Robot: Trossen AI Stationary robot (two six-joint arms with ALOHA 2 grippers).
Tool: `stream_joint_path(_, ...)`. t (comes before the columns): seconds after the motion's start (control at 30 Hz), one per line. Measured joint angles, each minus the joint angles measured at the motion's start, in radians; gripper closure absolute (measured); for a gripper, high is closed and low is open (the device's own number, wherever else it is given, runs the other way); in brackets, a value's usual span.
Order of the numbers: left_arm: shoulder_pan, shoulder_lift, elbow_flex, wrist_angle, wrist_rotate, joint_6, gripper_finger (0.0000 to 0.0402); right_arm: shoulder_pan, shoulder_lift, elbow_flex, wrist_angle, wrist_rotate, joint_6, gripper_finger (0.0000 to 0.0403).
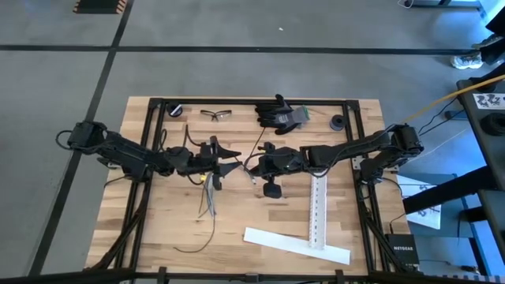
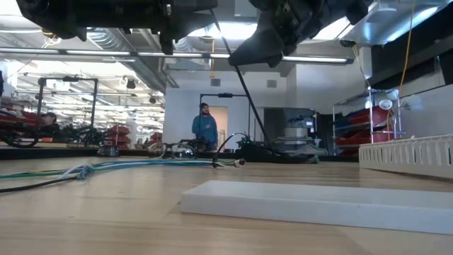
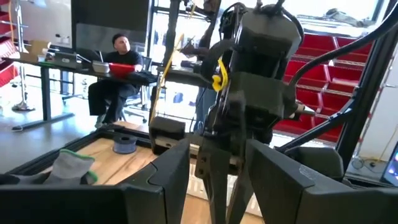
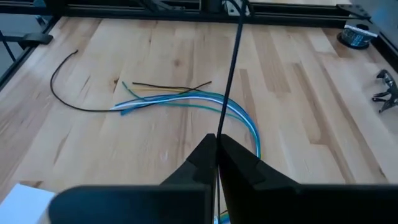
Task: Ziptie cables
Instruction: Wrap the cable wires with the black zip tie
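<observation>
Pinching a ziptie point(image 4: 231, 74), right pincer point(image 4: 217, 144) hovers above cables point(image 4: 186, 102).

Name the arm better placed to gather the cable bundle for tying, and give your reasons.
Left, probably. The left gripper is open, holds nothing and hangs well above the cables. The right gripper is shut on a ziptie, so it is already occupied.

Wooden table point(image 1: 158, 229) (cables point(image 4: 186, 102), strips point(image 1: 296, 245))
</observation>
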Motion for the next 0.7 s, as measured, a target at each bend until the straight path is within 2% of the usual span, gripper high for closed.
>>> stream_joint_path(0.23, -0.001, 0.0, 0.0, 0.029, 0.002, 0.048, 0.0271, 0.0, 0.0, 0.0, -0.003, 0.0, 0.002, 0.0403)
stream_joint_path(0.33, -0.002, 0.0, 0.0, 0.027, 0.002, 0.057, 0.0301, 0.0, 0.0, 0.0, 0.0, 0.0, 0.002, 0.0403)
stream_joint_path(0.5, -0.002, 0.0, 0.0, 0.026, 0.002, 0.094, 0.0383, 0.0, 0.0, 0.0, 0.001, 0.0, 0.002, 0.0403)
stream_joint_path(0.7, 0.005, 0.0, 0.0, 0.02, 0.002, 0.099, 0.0401, 0.0, 0.0, 0.0, -0.002, 0.0, 0.033, 0.0401)
